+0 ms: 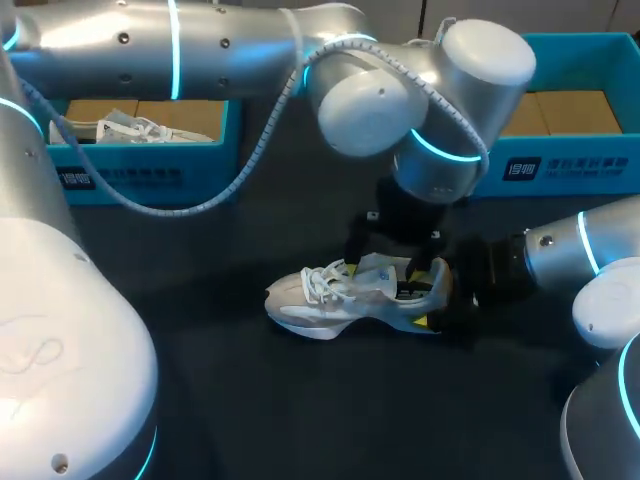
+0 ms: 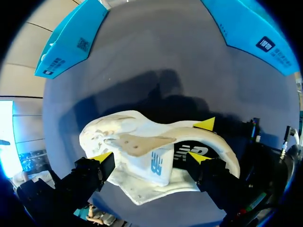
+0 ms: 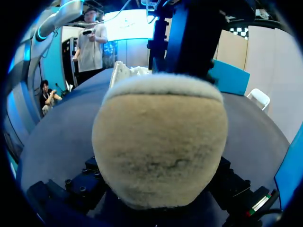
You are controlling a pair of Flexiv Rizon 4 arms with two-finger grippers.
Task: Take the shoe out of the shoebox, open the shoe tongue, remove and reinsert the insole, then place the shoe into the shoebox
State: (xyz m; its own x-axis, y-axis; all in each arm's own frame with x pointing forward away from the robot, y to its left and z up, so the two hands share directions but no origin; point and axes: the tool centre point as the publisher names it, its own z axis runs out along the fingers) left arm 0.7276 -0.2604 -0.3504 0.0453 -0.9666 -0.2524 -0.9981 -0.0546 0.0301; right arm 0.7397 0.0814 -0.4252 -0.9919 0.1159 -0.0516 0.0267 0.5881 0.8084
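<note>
Shoe point(image 1: 345, 300) sits upright on the surface point(image 1: 250, 400), right jaws apparently clamped on its heel point(image 3: 158, 142) to steady it, left jaws wide apart astride the tongue point(image 2: 152, 161), likely to open it.

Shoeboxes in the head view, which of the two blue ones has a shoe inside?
The left shoebox: a white laced shoe lies in it. The right shoebox shows only brown cardboard inside.
</note>
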